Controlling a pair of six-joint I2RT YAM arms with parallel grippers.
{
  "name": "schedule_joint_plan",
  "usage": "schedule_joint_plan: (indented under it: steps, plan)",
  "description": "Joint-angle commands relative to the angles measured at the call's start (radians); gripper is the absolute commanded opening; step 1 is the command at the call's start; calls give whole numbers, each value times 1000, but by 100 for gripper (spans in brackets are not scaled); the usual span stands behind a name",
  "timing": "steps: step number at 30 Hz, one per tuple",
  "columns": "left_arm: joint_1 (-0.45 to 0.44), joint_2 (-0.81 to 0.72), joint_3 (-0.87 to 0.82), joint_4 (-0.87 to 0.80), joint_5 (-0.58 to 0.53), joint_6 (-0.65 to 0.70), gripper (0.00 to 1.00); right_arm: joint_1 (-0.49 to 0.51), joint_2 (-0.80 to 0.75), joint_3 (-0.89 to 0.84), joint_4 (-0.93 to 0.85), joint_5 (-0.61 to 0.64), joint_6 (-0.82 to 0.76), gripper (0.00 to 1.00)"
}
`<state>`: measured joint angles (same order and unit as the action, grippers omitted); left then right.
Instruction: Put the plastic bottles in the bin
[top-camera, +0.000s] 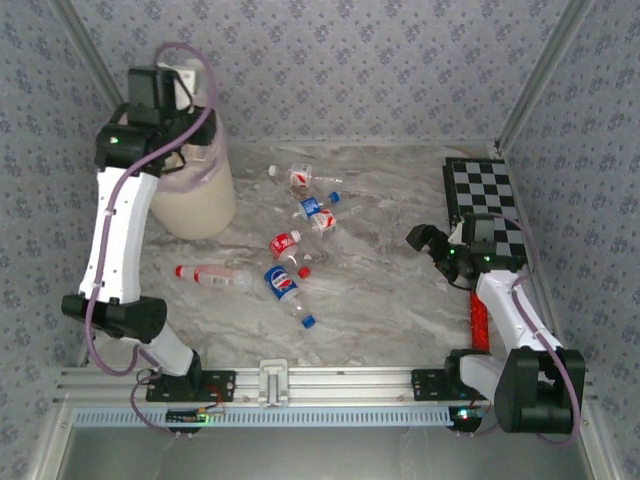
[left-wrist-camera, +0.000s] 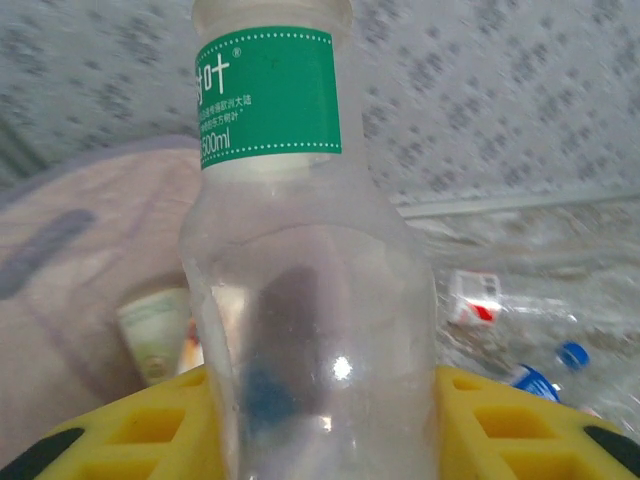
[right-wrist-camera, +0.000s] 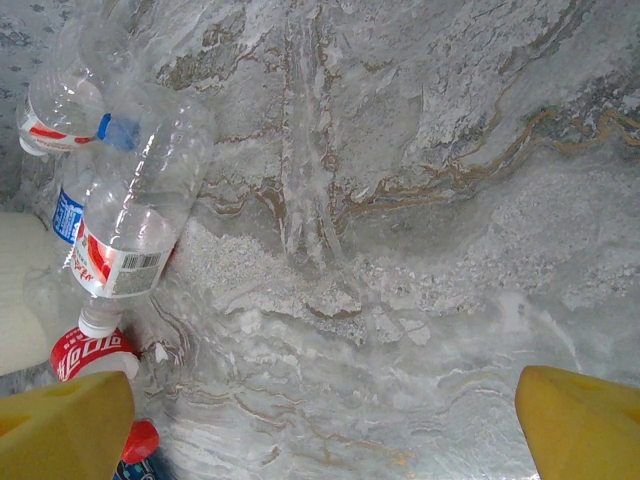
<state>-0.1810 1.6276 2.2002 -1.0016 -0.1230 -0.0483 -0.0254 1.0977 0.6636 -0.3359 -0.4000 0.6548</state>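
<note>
Bottles lie scattered across the middle of the marble worktop (top-camera: 400, 300) in the overhead view, among them a red-capped bottle (top-camera: 215, 276) nearest the left arm and a blue-labelled bottle (top-camera: 284, 284) just beside it. The cream bin (top-camera: 205, 205) stands at the far left, and the left gripper (top-camera: 172, 85) hangs above its mouth. The right gripper (top-camera: 430, 240) sits low on the right, near the chequered board (top-camera: 485, 190) and well apart from the scattered bottles.

From the left wrist, a clear green-labelled bottle (left-wrist-camera: 300, 250) stands upright between the yellow pads (left-wrist-camera: 130, 430), with the jaws clamped on it. Behind it we see the bin's lilac liner (left-wrist-camera: 90, 230) and a pale-labelled bottle (left-wrist-camera: 155, 335) that seems to lie inside already.

From the right wrist, the jaws stand wide apart over bare marble. A red-labelled bottle (right-wrist-camera: 135, 225) lies off to the left, outside their gap.

We judge the step in hand to be the drop, with one bottle held over the bin. The next move calls for releasing only when the bottle is squarely over the opening, so it does not strike the rim and bounce out. After that, several bottles remain to be collected from the worktop.
</note>
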Motion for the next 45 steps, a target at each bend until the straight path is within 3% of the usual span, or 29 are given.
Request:
schedule_joint_plan:
  steps: [1, 7, 20, 45]
  plan:
    - [61, 56, 105, -66, 18, 22, 18, 4, -2, -15, 2, 18, -19, 100]
    - [136, 228, 322, -220, 33, 64, 0, -2, -10, -32, -2, 32, -60, 100]
    - [258, 393, 339, -328, 196, 101, 0, -7, 28, -49, 29, 27, -67, 100]
    - [228, 485, -89, -172, 321, 181, 0, -7, 48, -37, 25, 17, -63, 100]
